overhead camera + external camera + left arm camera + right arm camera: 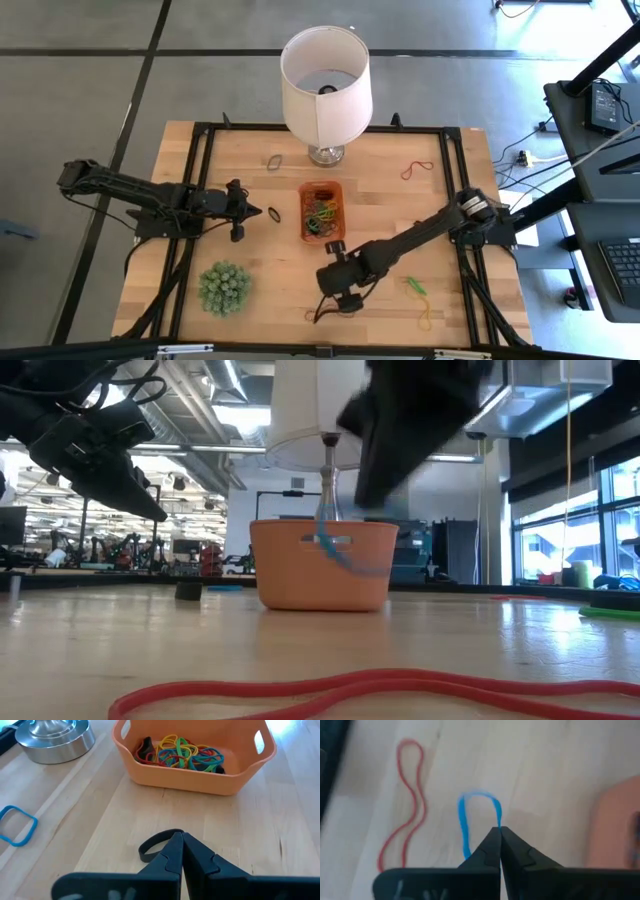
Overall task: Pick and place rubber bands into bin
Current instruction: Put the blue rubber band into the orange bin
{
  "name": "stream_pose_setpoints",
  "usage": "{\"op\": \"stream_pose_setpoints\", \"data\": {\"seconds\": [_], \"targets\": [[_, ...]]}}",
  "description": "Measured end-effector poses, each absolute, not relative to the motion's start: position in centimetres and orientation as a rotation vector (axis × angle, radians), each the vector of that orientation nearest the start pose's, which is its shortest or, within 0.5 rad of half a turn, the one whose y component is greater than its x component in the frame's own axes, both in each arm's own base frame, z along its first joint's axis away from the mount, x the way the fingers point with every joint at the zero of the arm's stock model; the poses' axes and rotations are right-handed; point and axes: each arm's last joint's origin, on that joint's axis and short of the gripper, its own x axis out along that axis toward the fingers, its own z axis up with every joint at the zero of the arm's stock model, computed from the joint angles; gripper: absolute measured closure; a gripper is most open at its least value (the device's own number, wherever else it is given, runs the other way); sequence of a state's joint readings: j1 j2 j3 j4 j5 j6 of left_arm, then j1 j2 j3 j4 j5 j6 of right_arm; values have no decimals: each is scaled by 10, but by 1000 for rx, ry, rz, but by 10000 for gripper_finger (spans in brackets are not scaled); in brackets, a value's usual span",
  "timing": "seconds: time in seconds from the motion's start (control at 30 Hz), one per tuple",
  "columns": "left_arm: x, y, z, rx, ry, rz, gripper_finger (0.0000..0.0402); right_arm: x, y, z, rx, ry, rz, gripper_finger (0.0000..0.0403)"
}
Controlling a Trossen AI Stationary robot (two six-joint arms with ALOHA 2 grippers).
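1. High view: pale wooden table (380,215) with plank seams and a black frame around it. Small orange plastic bin (321,211), rectangular with rounded corners, sits mid-table, holding a tangle of coloured rubber bands (322,212). White drum lampshade (323,80) on a metal base just behind the bin. Spiky green ball plant (224,287) at the front left. Loose bands: blue band (273,160) near the lamp, red band (415,169) back right, green band (416,287) and yellow band (425,320) front right, black band (274,213) left of the bin. Left gripper (240,211) sits beside the black band. Right gripper (337,249) is just in front of the bin.

2. Low view: bin wall smooth, matte orange, with a slot handle; a blue band (335,550) hangs in front of it under the blurred dark right gripper (385,465). Red-brown band (380,690) lies in the foreground, thick and glossy.

3. Left wrist view: left gripper (179,837) has fingers pressed together and empty, tips over the flat black band (152,847). The bin's pile is yellow, blue, green, red and black loops. A blue squarish band (17,824) lies near the round lamp base (55,737).

4. Right wrist view: right gripper (498,831) is closed, pinching the thin blue band (466,820) at its tips. A thin red band (407,805) lies alongside, stretched long.
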State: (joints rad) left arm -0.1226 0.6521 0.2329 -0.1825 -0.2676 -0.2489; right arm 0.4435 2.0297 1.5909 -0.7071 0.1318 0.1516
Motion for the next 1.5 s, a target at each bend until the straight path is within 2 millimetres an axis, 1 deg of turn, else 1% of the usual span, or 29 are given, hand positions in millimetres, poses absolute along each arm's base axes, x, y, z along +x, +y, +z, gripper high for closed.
{"op": "stream_pose_setpoints", "data": {"seconds": [0.07, 0.17, 0.27, 0.33, 0.4, 0.5, 0.67, 0.73, 0.83, 0.97, 1.07, 1.13, 1.2, 1.3, 1.5], "targets": [[137, -9, 165, -124, 569, 213, 400, 381, 173, 217, -200, 1097, 190, 401], [137, -9, 165, -124, 569, 213, 400, 381, 159, 233, -199, 1064, 156, 401], [137, -9, 165, -124, 568, 214, 400, 381, 141, 250, -199, 1014, 105, 401], [137, -9, 165, -123, 568, 217, 400, 385, 125, 256, -184, 998, 62, 401], [137, -9, 165, -123, 568, 217, 400, 391, 107, 255, -164, 1004, 15, 401], [137, -9, 165, -123, 569, 217, 400, 401, 75, 250, -126, 1011, -67, 401], [137, -9, 165, -120, 567, 225, 400, 414, 26, 234, -44, 1046, -195, 401], [137, -9, 165, -118, 566, 231, 400, 417, 11, 231, -26, 1044, -227, 401], [137, -9, 165, -117, 566, 235, 400, 421, -7, 217, 10, 1087, -233, 401], [137, -8, 165, -111, 563, 253, 400, 425, -18, 199, 53, 1141, -196, 401], [137, -8, 165, -107, 560, 266, 400, 428, -20, 184, 44, 1181, -181, 401], [137, -8, 165, -107, 561, 265, 400, 429, -20, 180, 42, 1190, -179, 400], [137, -8, 165, -107, 560, 266, 400, 429, -20, 178, 30, 1202, -169, 395], [137, -8, 165, -107, 561, 265, 400, 428, -19, 178, 3, 1211, -149, 378], [137, -8, 165, -107, 561, 265, 400, 426, -19, 183, 19, 1205, -161, 315]]}}
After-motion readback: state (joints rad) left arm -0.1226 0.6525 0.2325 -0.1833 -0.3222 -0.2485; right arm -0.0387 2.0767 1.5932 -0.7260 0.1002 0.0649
